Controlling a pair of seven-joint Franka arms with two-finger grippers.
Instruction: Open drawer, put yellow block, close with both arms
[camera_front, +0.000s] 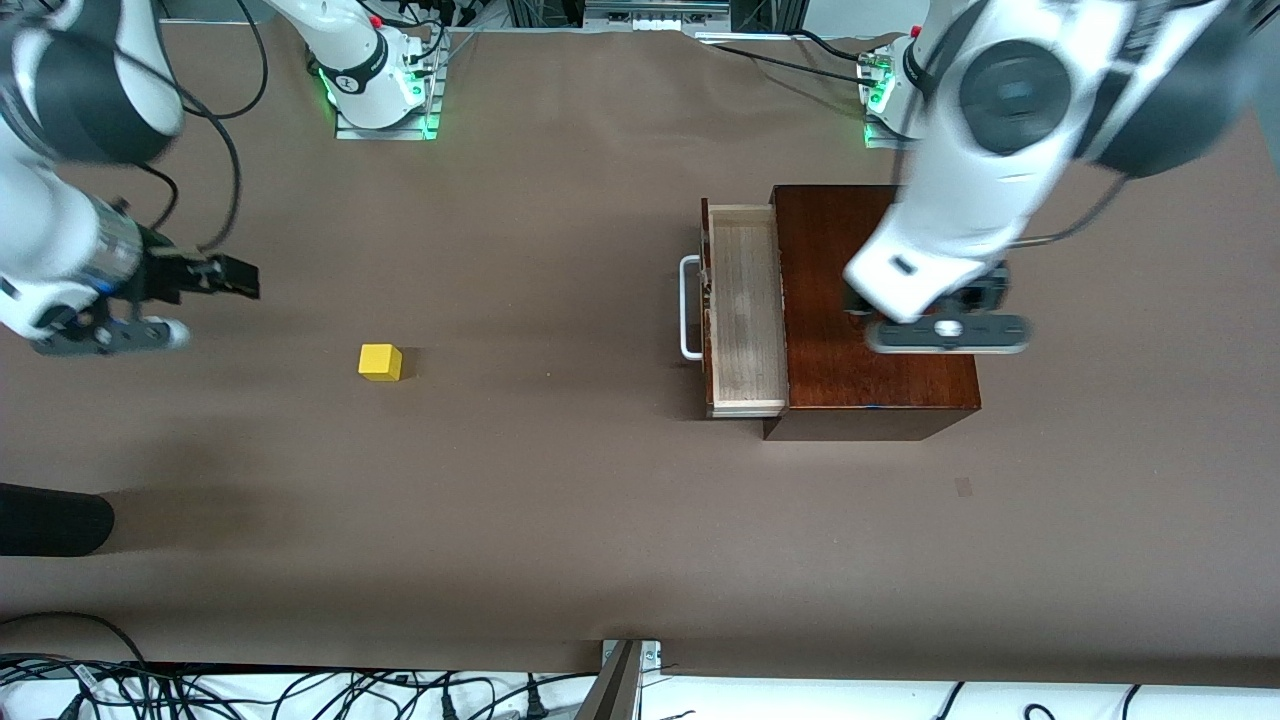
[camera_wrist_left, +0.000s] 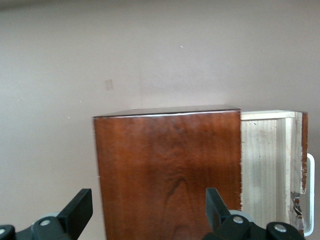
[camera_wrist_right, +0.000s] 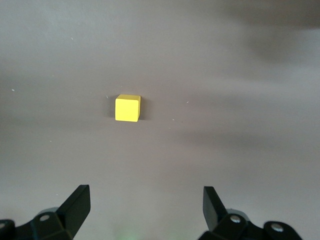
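Yellow block (camera_front: 380, 362), mahogany box (camera_front: 880, 370) (pale drawer (camera_front: 745, 310), white handle (camera_front: 688, 308)).

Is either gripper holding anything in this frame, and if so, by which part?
Nothing is held. The right gripper is open over bare table short of the yellow block; the left gripper is open over the wooden box.
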